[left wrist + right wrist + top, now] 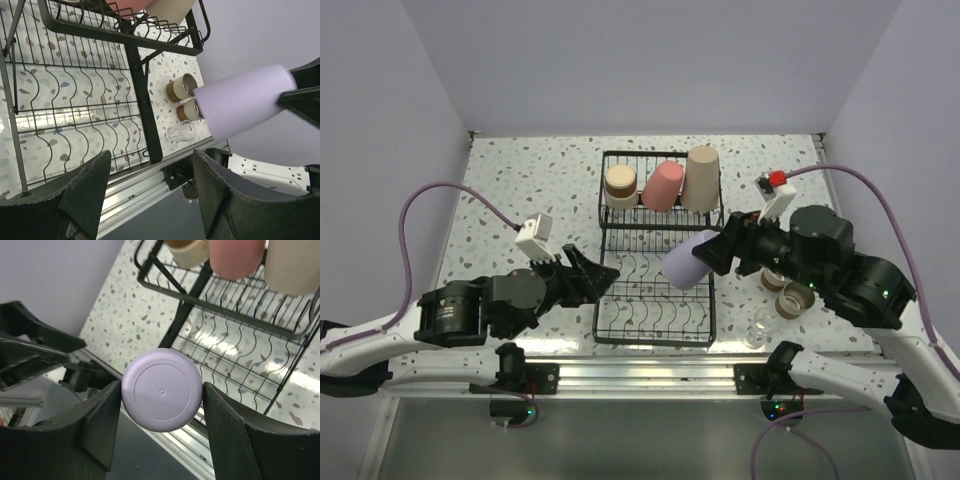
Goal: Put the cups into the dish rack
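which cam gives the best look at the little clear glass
Left wrist: the clear glass shows closest there, on the table beside two tan cups, right of the dish rack. Top external shows the glass small and faint. Right wrist misses it.

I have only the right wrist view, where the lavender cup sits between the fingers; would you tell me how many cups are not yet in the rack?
Observer: Three stand right of the dish rack: one tan cup, a second tan cup and a clear glass.
Operator: Thank you. Where is the lavender cup relative to the rack?
Observer: In the top view it lies roughly on its side, overlapping the right edge of the lower tine section.
Operator: And the other arm?
Observer: The left gripper is open and empty, by that section's left edge.
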`<state>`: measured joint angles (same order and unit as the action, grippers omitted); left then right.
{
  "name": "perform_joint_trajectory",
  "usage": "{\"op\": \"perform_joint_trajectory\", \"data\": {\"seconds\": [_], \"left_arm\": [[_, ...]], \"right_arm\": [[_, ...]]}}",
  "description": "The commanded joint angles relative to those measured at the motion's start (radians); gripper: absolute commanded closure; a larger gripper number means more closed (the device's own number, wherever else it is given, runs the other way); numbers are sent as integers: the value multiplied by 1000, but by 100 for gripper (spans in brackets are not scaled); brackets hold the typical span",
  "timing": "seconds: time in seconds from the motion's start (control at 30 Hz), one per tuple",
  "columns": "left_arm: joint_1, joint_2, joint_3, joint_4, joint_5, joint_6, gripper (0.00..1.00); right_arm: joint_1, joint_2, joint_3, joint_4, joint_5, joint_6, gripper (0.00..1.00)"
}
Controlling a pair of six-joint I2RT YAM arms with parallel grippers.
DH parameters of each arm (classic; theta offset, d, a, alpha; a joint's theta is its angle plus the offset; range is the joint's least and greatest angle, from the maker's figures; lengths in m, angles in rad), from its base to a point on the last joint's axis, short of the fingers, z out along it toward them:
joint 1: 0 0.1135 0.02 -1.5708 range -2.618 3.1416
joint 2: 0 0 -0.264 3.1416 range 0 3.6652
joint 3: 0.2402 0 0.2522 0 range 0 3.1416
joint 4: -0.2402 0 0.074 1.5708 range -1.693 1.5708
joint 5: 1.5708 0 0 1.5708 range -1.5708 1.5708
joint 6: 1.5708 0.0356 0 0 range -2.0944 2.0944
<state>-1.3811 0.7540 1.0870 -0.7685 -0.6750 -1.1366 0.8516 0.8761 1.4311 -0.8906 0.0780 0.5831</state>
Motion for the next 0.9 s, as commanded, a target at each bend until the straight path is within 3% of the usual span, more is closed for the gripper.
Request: {"op": "perform_joint_trajectory", "data": {"seconds": [0.0, 0.17, 0.37, 0.87], "left_arm": [[4, 25, 60, -6, -44, 41, 30], [2, 64, 79, 29, -60, 81, 30], [4, 84, 114, 41, -89, 123, 30], [4, 28, 174, -69, -155, 101, 30]], "right_arm": [[6, -8, -79, 51, -32, 20, 100], [110, 59, -121, 114, 61, 8, 100], [366, 316, -9, 85, 380, -100, 100], [399, 504, -179, 453, 545, -183, 100]]}}
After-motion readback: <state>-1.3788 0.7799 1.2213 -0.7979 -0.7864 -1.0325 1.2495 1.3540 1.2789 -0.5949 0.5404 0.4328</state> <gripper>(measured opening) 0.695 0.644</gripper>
